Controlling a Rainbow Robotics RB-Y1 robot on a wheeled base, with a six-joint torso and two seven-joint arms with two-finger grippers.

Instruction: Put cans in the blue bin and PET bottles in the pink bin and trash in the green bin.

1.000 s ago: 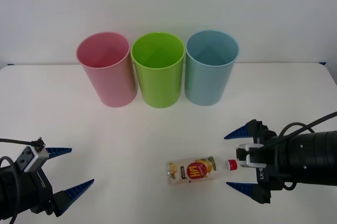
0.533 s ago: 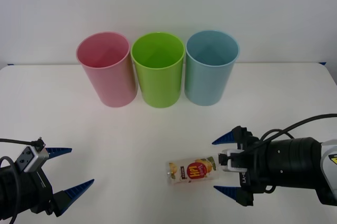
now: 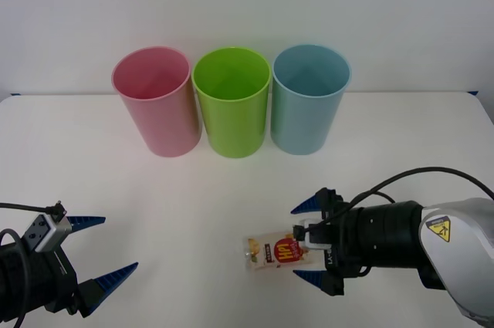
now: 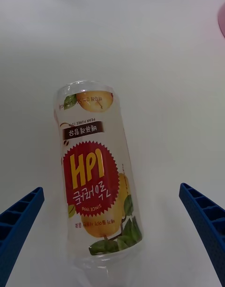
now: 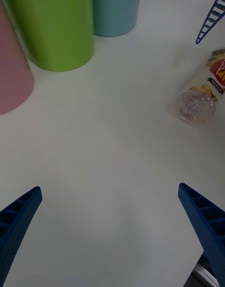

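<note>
My right gripper [image 3: 310, 241]: spread around the lying clear plastic bottle with yellow-orange label [image 3: 275, 251] | my left gripper [image 3: 99, 251]: spread, parked near the table's front left

We list: right gripper [image 3: 310, 241] with blue ribbed tapered fingers, black cylindrical wrist, grey-white shell bearing a yellow triangular warning label, black cable looped above. Left gripper [image 3: 99, 258]: matching blue fingers, black body, small grey connector block, thin black cable.

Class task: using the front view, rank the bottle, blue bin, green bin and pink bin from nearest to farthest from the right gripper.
From the right gripper:
1. PET bottle, lying between its open fingers.
2. Blue bin, back right.
3. Green bin, back middle.
4. Pink bin, back left.
</note>
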